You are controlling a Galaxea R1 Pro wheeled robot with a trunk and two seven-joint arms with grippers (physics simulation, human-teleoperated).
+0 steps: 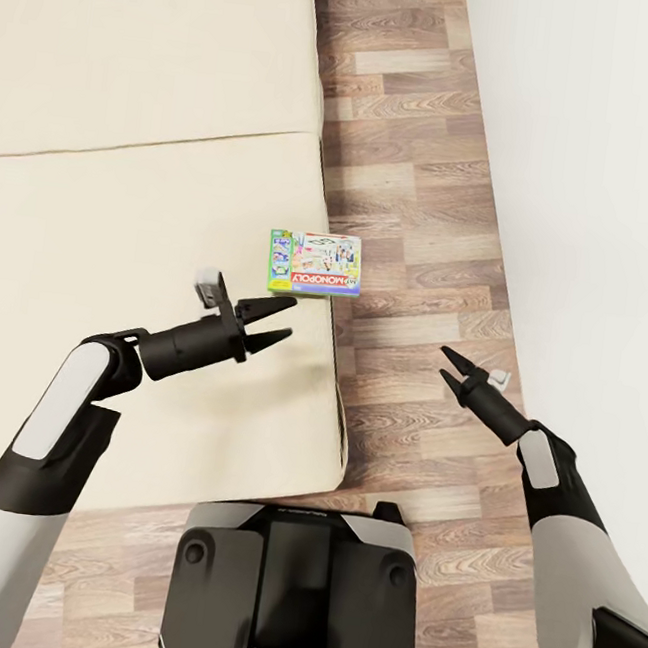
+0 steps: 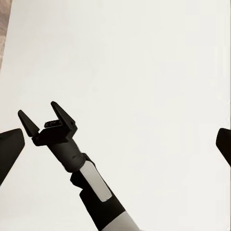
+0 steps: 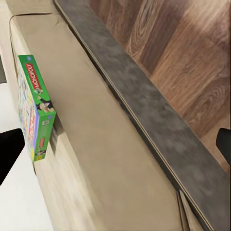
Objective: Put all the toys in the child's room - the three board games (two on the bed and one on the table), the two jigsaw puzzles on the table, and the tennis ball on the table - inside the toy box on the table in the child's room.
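With both the left gripper (image 1: 278,322) and right gripper (image 1: 449,365) spread open and empty, a clumsy nudge might tip the green Monopoly board game box (image 1: 315,265) off the cream mattress edge (image 1: 322,384).

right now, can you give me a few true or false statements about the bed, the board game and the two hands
1. The Monopoly box lies at the bed's edge, partly over the side. True.
2. The left hand is shut on the box. False: it is open, near the box without touching it.
3. The right hand hangs over the wooden floor. True.
4. The box is red. False: its border is green.
5. A tennis ball lies on the bed. False: the box is the one toy seen there.
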